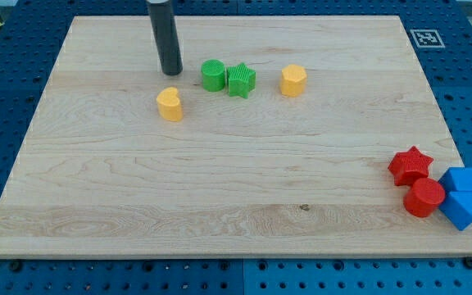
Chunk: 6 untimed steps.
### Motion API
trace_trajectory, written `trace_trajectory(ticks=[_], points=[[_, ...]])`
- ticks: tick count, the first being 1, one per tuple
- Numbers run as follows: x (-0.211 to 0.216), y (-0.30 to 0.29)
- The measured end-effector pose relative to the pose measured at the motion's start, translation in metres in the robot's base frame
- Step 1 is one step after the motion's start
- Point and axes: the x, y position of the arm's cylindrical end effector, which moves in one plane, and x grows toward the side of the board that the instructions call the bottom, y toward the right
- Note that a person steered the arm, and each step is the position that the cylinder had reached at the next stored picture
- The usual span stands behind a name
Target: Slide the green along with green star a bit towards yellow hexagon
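I take the green star [241, 80] as my landmark. It sits on the worktop [220, 188] near the view's top, with the green cylinder [213, 75] touching it on the view's left, so the pair already form one row. The yellow hexagon [293, 80] stands near the star on the view's right, apart from it, in line with that row. My tip [170, 72] rests left of the cylinder, a little apart from it; I judge that placement suits a rightward push through both greens. The tool is a bare rod, with nothing to spread or pinch. A yellow heart-shaped block [170, 105] lies left of the star and lower, out of the path. The red and blue blocks cluster far off, at the view's lower right.
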Motion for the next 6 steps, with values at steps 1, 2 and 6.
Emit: trace_trajectory(ticks=[1,2,6], points=[[0.006,0.013],[0.011,0.027],[0.013,0.058]])
